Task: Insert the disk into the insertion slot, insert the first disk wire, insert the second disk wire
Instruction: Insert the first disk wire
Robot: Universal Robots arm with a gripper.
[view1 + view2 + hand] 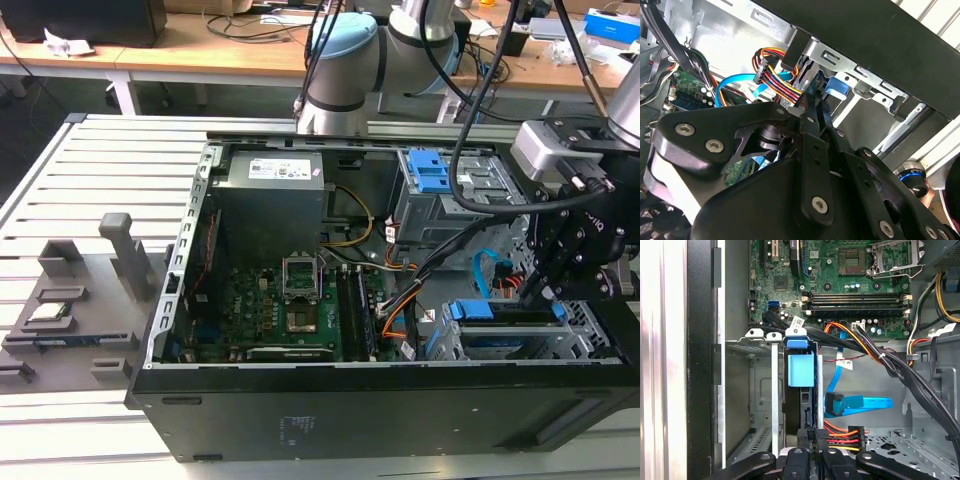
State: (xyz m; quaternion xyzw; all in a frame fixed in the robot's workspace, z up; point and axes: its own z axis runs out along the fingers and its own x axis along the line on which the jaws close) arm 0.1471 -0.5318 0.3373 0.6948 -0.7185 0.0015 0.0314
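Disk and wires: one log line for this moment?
disk: in cage | gripper: shut on red-orange wire beside disk | blue cable: beside cage

Disk (505,312) in insertion slot (447,348)

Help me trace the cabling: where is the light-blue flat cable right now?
The light-blue flat cable loops toward the exterior view's right, between the blue-framed disk and the cage with the blue tab.
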